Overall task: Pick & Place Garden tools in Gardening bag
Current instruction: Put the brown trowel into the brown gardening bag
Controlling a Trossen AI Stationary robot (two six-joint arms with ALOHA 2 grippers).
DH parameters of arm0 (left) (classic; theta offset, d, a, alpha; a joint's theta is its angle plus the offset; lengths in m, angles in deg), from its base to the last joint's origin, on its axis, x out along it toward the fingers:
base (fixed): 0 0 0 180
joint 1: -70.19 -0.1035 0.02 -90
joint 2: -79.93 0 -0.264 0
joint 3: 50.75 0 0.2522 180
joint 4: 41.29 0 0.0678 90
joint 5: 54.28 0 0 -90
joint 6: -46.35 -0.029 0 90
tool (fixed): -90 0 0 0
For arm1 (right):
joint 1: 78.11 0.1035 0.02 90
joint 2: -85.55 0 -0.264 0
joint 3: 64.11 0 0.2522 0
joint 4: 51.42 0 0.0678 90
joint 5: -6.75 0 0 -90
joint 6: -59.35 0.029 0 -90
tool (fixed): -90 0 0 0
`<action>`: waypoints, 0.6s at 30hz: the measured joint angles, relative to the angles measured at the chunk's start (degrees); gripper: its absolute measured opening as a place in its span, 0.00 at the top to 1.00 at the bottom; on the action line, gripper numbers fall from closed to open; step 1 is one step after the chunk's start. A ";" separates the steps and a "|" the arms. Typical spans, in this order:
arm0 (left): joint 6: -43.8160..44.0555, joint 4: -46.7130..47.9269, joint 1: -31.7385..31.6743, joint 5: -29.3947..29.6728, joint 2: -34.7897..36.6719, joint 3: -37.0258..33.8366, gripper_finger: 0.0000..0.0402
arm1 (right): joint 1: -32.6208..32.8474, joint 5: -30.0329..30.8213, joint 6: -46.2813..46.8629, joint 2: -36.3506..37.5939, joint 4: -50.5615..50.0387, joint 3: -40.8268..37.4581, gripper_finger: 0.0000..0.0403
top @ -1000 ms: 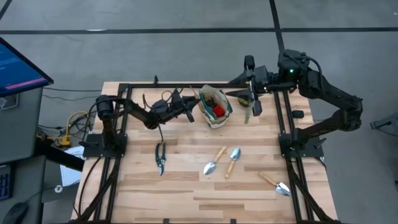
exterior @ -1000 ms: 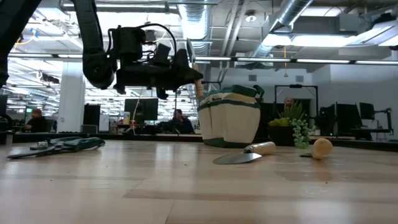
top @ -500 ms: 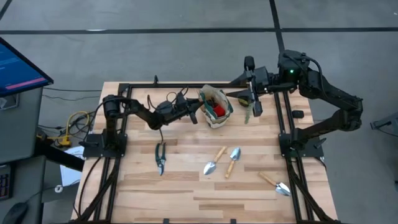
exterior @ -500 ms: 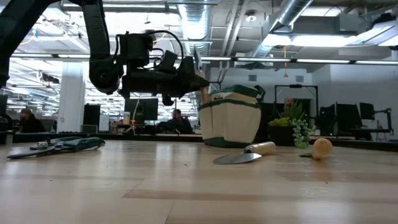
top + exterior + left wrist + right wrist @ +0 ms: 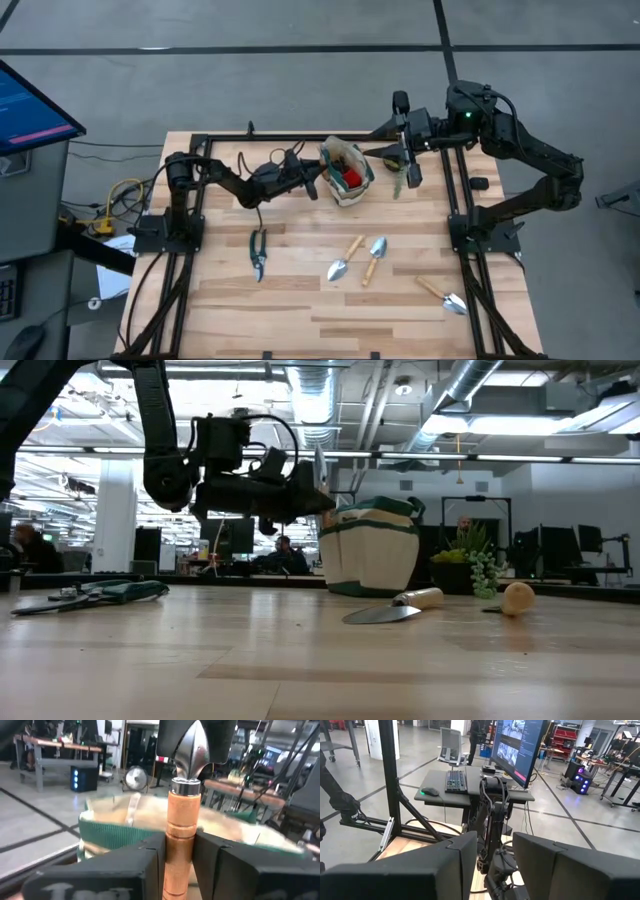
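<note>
A trowel (image 5: 181, 815) is clamped by its wooden handle in the left gripper (image 5: 179, 851) beside the bag (image 5: 346, 172) near the table's (image 5: 300, 300) far edge, ready for dropping in; the right gripper (image 5: 492, 851) is parked, fingers apart, holding nothing.

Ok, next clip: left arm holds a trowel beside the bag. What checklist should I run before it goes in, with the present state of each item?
1. Grip: left gripper shut on the silver-headed, wooden-handled trowel, handle clamped between its fingers: ok.
2. Trowel over the opening of the green-and-cream fabric gardening bag: not ok, it is beside the rim.
3. Bag upright: ok.
4. Room inside the bag: cannot tell; a red piece is already in it.
5. Right gripper out of the way, to the right of the bag: ok.
6. Dark-handled pruning shears and three other trowels lie on the wooden table: not ok, not yet packed.
</note>
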 joint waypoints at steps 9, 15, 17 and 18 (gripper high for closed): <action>0.00 2.05 0.00 -0.04 0.00 0.00 0.86 | 0.00 0.00 0.01 0.00 0.01 0.00 0.71; -0.61 2.08 0.37 -0.07 0.00 0.00 0.64 | 0.00 0.00 0.01 -0.02 0.01 0.00 0.71; -1.77 2.07 0.45 -0.23 0.00 0.00 0.58 | 0.00 0.00 0.01 -0.02 -0.01 0.00 0.71; -1.96 2.08 0.49 -0.38 0.00 0.00 0.55 | 0.00 0.00 0.01 -0.02 -0.01 0.00 0.71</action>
